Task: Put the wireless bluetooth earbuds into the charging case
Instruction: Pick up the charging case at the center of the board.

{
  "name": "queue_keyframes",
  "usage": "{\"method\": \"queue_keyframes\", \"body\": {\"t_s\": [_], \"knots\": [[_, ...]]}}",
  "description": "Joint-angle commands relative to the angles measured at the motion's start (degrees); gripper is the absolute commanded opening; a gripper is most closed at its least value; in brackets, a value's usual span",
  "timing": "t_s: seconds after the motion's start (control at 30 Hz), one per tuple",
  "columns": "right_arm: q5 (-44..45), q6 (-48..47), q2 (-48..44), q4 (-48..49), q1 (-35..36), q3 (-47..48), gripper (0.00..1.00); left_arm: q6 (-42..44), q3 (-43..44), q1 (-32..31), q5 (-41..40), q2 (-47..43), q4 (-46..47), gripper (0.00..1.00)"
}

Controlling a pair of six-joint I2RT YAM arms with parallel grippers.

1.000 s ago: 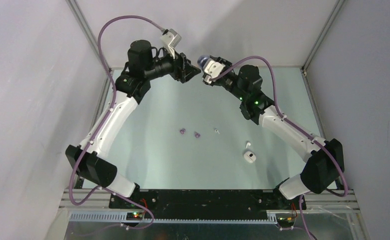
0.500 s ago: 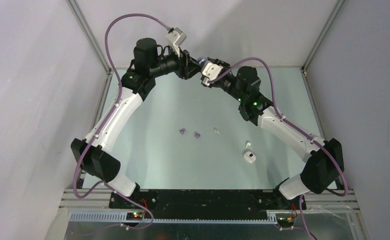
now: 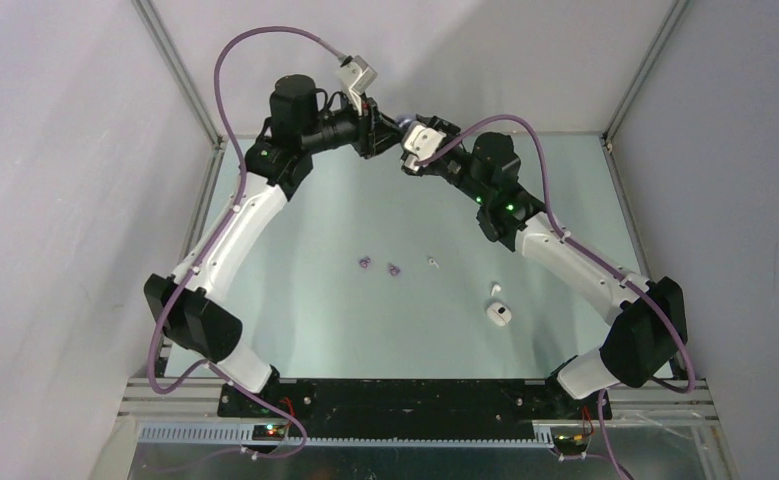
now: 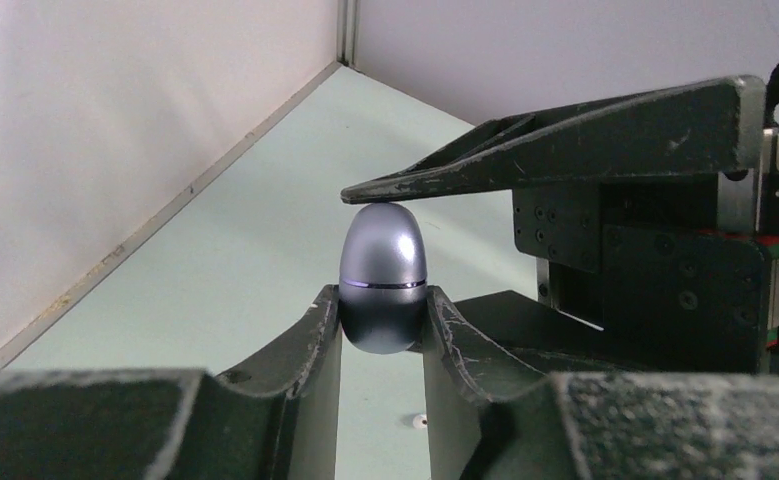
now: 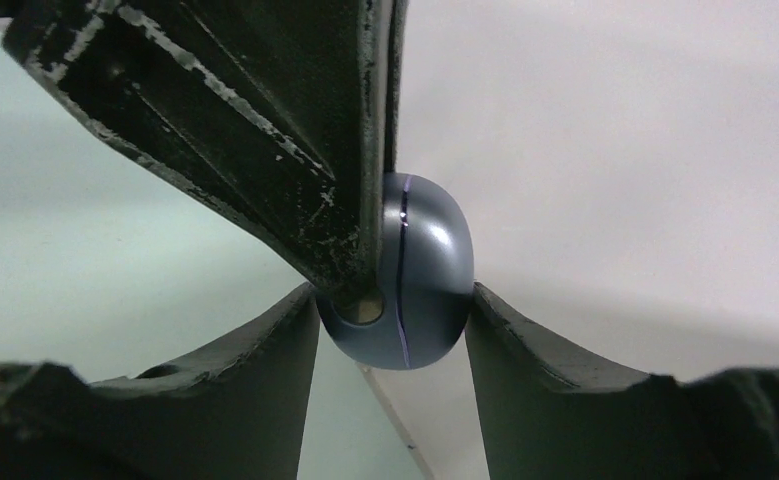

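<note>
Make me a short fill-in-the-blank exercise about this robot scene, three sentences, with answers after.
1. Counting the left gripper and the right gripper, ____ grippers clamp the glossy grey egg-shaped charging case.
2. On the pale green table, the two leftmost tiny earbuds are pale ____.
3. Between open and closed, the case's lid is ____.
Answers: two; purple; closed.

No text, label, brand mark, number or sign could be read in any of the three views; nothing legible was made out on the charging case or on anything else
</note>
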Motion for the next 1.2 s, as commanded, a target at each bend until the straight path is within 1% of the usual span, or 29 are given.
{"method": "queue_keyframes", "body": {"t_s": [0.0, 0.03, 0.07, 0.1, 0.13, 0.17, 0.2, 0.23, 0.27, 0.3, 0.33, 0.37, 0.4, 0.43, 0.47, 0.53, 0.57, 0.6, 0.63, 0.7, 0.8, 0.87, 0.93, 1.17], "knots": [[-4.3, 3.0, -0.4, -2.6, -0.3, -0.1, 0.76, 3.9, 0.5, 0.2, 3.6, -0.6, 2.3, 0.00], [-5.1, 4.7, -0.8, -3.7, -0.5, 0.1, 0.81, 5.0, -0.5, 0.3, 4.1, -0.8, 2.4, 0.00], [-7.6, 5.2, -1.1, -7.4, -1.1, 0.6, 0.88, 5.5, -1.4, 0.8, 4.4, -1.4, 2.4, 0.00], [-9.1, 6.0, -1.8, -12.8, -1.4, 1.8, 0.91, 6.4, -2.0, 1.1, 5.1, -1.7, 2.5, 0.00], [-12.4, 6.5, -2.1, -15.8, -2.2, 2.7, 0.94, 6.8, -3.5, 1.9, 5.8, -2.3, 3.0, 0.00], [-14.2, 7.7, -2.5, -22.0, -2.7, 5.0, 0.94, 7.7, -4.3, 2.3, 7.8, -2.7, 3.6, 0.00], [-18.6, 8.7, -2.3, -25.2, -4.3, 6.5, 0.95, 8.2, -6.1, 3.4, 8.9, -3.6, 5.0, 0.00], [-21.3, 11.0, -1.9, -32.2, -6.1, 10.4, 0.96, 9.9, -7.1, 4.3, 11.0, -3.9, 5.5, 0.00], [-26.3, 12.4, -0.7, -35.6, -7.0, 12.7, 0.96, 12.6, -8.6, 4.7, 11.8, -4.7, 5.5, 0.00], [-30.4, 15.1, 0.0, -41.5, -8.8, 17.4, 0.97, 14.0, -9.4, 5.4, 13.2, -5.2, 5.0, 0.00], [-32.6, 16.0, 1.8, -44.2, -9.6, 19.6, 0.97, 17.2, -10.7, 5.8, 15.0, -5.7, 4.7, 0.00], [-36.5, 16.6, 2.7, -49.2, -11.0, 23.8, 0.96, 18.9, -11.3, 6.4, 16.2, -6.1, 4.0, 0.00], [-38.0, 16.3, 4.4, -51.3, -11.5, 27.2, 0.95, 22.8, -12.4, 6.7, 18.8, -6.6, 3.5, 0.00], [-40.3, 14.7, 5.1, -54.8, -12.2, 28.3, 0.94, 24.9, -12.8, 7.1, 19.9, -6.9, 2.0, 0.00], [-40.8, 13.9, 6.0, -55.7, -12.4, 29.6, 0.93, 29.0, -13.7, 7.1, 21.6, -7.5, 1.3, 0.00], [-41.1, 13.1, 7.0, -56.1, -12.3, 29.7, 0.88, 33.6, -14.9, 7.2, 23.5, -8.2, 0.0, 0.00], [-41.7, 12.2, 7.3, -56.4, -12.2, 29.8, 0.84, 34.7, -15.3, 7.2, 24.1, -8.3, -0.5, 0.00], [-42.3, 10.6, 7.9, -56.8, -12.2, 29.9, 0.81, 36.2, -15.6, 7.2, 25.0, -8.4, -0.7, 0.00], [-43.2, 9.9, 8.2, -57.6, -12.0, 30.0, 0.76, 36.7, -15.7, 7.2, 25.3, -8.4, -0.8, 0.00], [-43.7, 9.5, 9.4, -57.8, -11.6, 30.4, 0.70, 38.0, -15.5, 7.3, 26.4, -8.3, -1.4, 0.00], [-43.7, 11.4, 11.8, -57.1, -11.0, 31.9, 0.67, 41.0, -15.0, 7.3, 27.5, -8.2, -2.6, 0.00], [-43.5, 13.7, 12.9, -54.5, -10.5, 32.5, 0.65, 42.2, -14.9, 7.3, 27.8, -8.1, -3.1, 0.00], [-43.3, 15.5, 13.5, -52.5, -10.2, 32.6, 0.62, 42.4, -15.0, 7.3, 27.9, -8.1, -3.2, 0.00], [-42.5, 16.6, 14.1, -49.5, -8.8, 32.7, 0.61, 41.7, -15.0, 7.3, 27.6, -7.9, -2.8, 0.00]]}}
